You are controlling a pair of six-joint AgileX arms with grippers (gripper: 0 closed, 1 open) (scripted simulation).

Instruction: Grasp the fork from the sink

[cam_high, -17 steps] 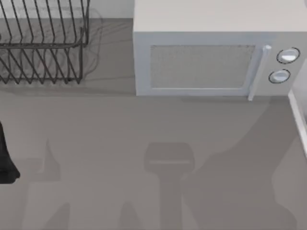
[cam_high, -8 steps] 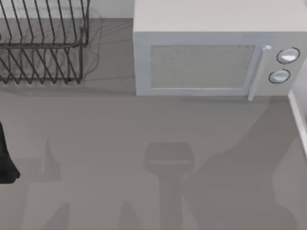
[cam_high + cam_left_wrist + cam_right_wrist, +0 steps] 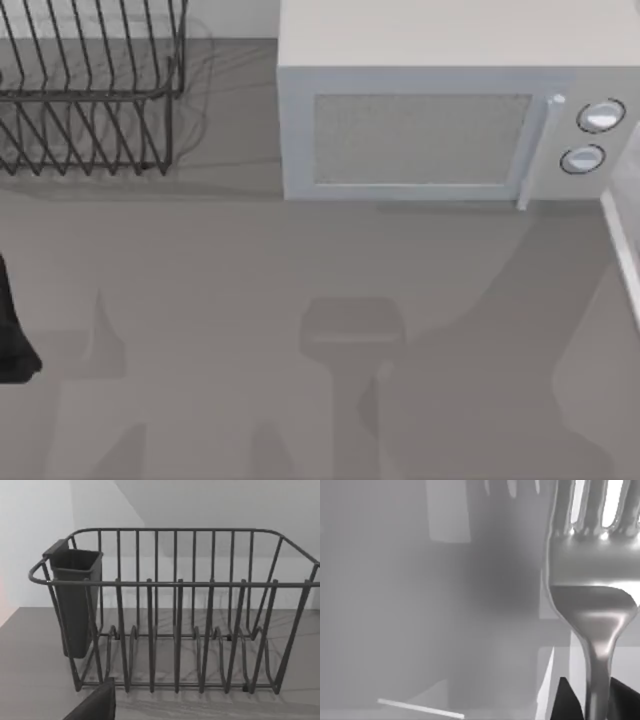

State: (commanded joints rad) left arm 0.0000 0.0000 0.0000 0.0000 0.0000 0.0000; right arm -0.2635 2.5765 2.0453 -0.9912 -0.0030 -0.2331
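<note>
1. Between the two dark fingertips (image 3: 567,700) of the right gripper (image 3: 596,705), in the right wrist view: the slim, shiny silvery metal fork (image 3: 592,600), neck pinched, jaws closed on the handle where it narrows.
2. Long axis of the fork running straight out from the jaws, tines farthest from the fingers, bowl and tines hanging free in front of the wrist camera.
3. Nearer arm: the right one, already holding the fork; judged a secure enough grip, though only a narrow part of the handle visibly clamped.
4. Behind the fork: blurred pale grey walls and a thin white edge (image 3: 420,708), probably the sink; cannot tell how near.
5. At 9 o'clock on the grey tabletop (image 3: 300,260) in the top view: a dark part of the left arm (image 3: 12,330), parked; jaw state impossible to tell.
6. At 11 o'clock: dark wire dish rack (image 3: 90,100) with a dark grey cutlery holder (image 3: 75,600) hung on its rim.
7. At 1 o'clock: boxy pale grey microwave (image 3: 440,110), well apart from the rack.
8. Likely obstacle for a lift: sink walls around the tines, so a straight rise judged safest.
</note>
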